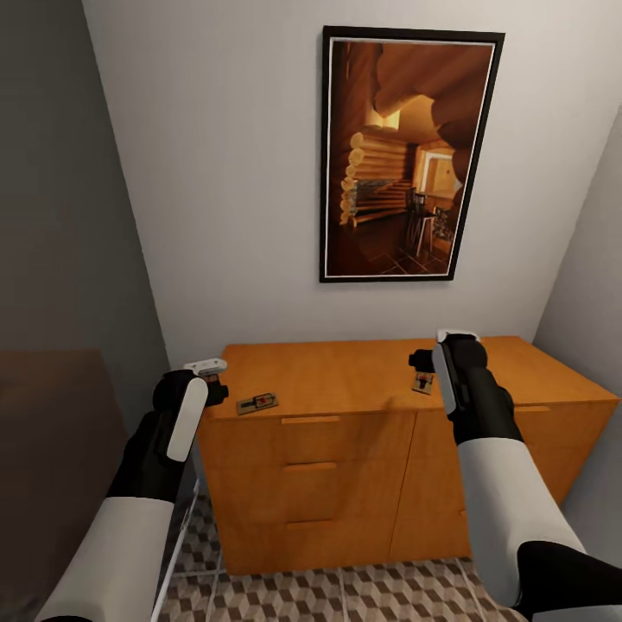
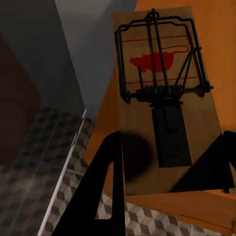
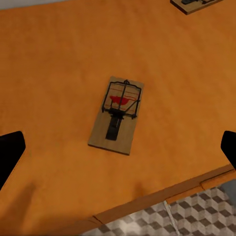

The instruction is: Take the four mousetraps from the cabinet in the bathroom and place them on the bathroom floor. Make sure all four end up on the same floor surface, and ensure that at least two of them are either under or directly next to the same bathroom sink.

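The orange-brown cabinet (image 1: 345, 380) stands against the wall, drawers shut. Three mousetraps lie on its top. One mousetrap (image 1: 257, 403) rests near the left front corner, just right of my left gripper (image 1: 214, 389). In the left wrist view a different mousetrap (image 2: 164, 98) is held between the dark fingers (image 2: 105, 196). Another mousetrap (image 1: 423, 383) lies below my right gripper (image 1: 422, 361). In the right wrist view that mousetrap (image 3: 117, 115) sits flat, centred between the widely open fingertips (image 3: 10, 152). Cube-patterned bathroom floor (image 1: 345, 596) lies below. The bathroom sink is out of view.
A framed picture (image 1: 406, 155) hangs above the cabinet. A thin pale-edged panel (image 1: 177, 527) stands in the narrow gap between the cabinet's left end and the grey wall (image 1: 60, 216). A wall closes in on the right (image 1: 596, 259).
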Motion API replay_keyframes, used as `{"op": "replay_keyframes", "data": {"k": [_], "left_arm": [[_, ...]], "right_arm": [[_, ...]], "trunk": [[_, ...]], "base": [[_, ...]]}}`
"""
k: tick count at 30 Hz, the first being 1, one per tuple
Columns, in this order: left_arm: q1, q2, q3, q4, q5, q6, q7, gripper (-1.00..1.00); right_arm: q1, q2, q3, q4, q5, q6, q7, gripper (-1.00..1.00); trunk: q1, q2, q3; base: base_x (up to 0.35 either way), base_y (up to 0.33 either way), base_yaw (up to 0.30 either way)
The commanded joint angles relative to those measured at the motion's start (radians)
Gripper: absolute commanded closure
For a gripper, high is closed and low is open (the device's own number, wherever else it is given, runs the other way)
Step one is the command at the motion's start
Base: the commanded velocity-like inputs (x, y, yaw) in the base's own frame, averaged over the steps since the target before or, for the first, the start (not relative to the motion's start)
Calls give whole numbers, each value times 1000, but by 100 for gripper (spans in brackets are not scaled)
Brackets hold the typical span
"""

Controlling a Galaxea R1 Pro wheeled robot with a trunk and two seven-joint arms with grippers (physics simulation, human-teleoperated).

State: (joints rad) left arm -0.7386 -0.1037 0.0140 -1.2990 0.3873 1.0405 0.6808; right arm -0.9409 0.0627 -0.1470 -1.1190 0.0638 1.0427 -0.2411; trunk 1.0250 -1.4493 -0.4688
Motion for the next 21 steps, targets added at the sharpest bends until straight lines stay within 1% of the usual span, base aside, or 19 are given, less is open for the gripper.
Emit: {"op": "replay_keyframes", "data": {"k": [1,8,14,21], "left_arm": [[-1,-1,1,0,10,3,8,100],[-1,1,1,1,10,3,8,100],[-1,3,1,3,9,3,-1,100],[-1,4,1,4,8,3,-18,100]], "right_arm": [[-1,3,-2,-1,7,5,3,-100],[-1,10,-2,0,8,5,1,-100],[-1,10,-2,1,10,5,0,-100],[-1,8,-4,2,10,5,-1,-100]], "trunk": [[0,-1,-1],[0,-1,-1],[0,-1,-1],[0,-1,-1]], "base": [[-1,0,0],[3,0,0],[82,0,0],[23,0,0]]}}
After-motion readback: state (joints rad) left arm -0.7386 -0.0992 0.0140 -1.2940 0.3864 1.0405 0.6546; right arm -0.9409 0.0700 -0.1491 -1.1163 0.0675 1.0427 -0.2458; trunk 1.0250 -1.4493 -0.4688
